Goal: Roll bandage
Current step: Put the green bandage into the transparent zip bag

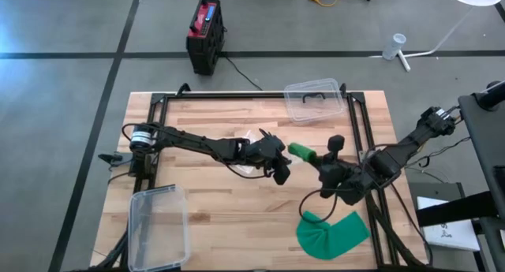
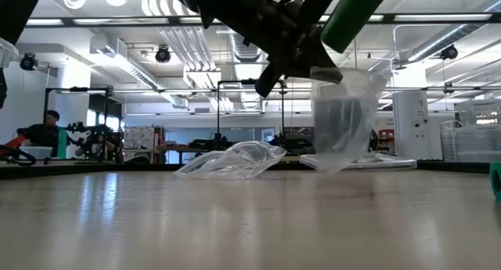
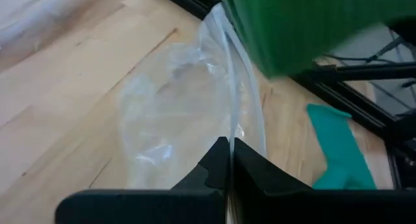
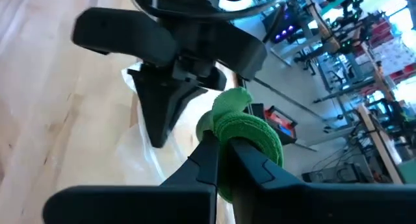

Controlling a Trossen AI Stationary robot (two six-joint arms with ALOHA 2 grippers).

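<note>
Green rolled bandage (image 1: 301, 152) hangs above the middle of the tabletop (image 1: 221, 217), pinched in the right gripper (image 1: 326, 158), whose fingers are closed tight on it; the right wrist view shows this best, the roll (image 4: 250, 136) bunched right at the fingertips (image 4: 209, 143). Facing it, the left gripper (image 1: 279, 171) is clamped on the edge of a clear plastic bag (image 1: 251, 150). Only the left wrist view makes that grip plain: the two dark fingers (image 3: 244, 159) meet on the thin film (image 3: 188, 107), with the bandage (image 3: 305, 23) just beyond. From table height, the bag (image 2: 344, 117) hangs open and raised, and a second crumpled clear bag (image 2: 232, 160) lies on the wood. The overhead picture shows a loose green cloth (image 1: 333, 232) near the right front corner, a clear container (image 1: 160, 225) at the left front corner, and another (image 1: 314, 101) at the far edge.
</note>
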